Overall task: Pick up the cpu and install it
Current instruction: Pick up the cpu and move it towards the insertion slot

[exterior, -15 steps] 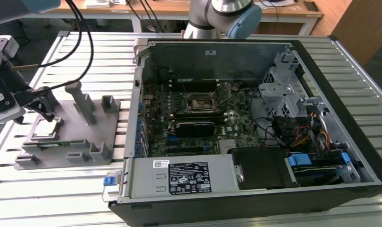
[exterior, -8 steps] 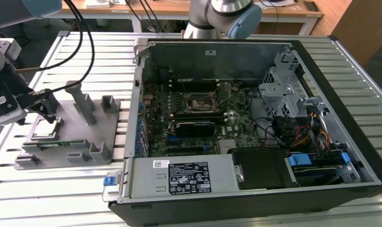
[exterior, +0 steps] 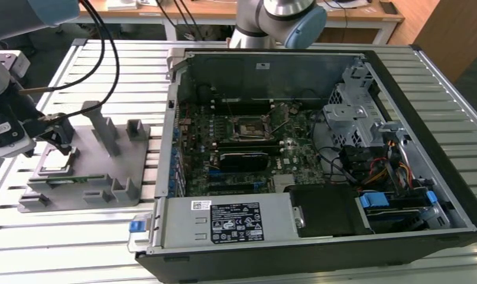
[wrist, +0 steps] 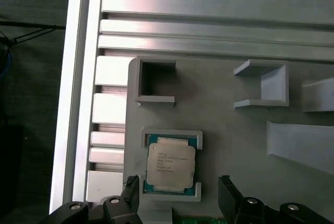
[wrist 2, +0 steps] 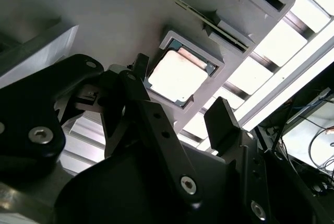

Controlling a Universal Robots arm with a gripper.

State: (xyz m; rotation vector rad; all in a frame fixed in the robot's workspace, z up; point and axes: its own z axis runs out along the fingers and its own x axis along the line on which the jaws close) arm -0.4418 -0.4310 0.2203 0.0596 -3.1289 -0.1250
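The cpu (exterior: pixel 54 164) is a small square chip with a silvery top and a thin green edge. It lies flat in a shallow pocket of the grey fixture plate (exterior: pixel 96 177) at the exterior view's left. My gripper (exterior: pixel 61 141) hangs just above it, open, its black fingers standing either side of the chip without touching it. In both wrist views the cpu (wrist: pixel 170 164) (wrist 2: pixel 177 76) shows in its pocket, with the fingertips (wrist: pixel 130 188) at the edge nearest the camera. The open computer case (exterior: pixel 427 118) holds the motherboard with its empty socket (exterior: pixel 250 126).
Upright grey blocks (exterior: pixel 104 133) rise from the fixture plate close to the gripper. The slatted aluminium table (exterior: pixel 104 236) carries plate and case. Cables (exterior: pixel 104 53) hang from the arm. A black heatsink (exterior: pixel 244 160) and a drive cage (exterior: pixel 356 112) sit inside the case.
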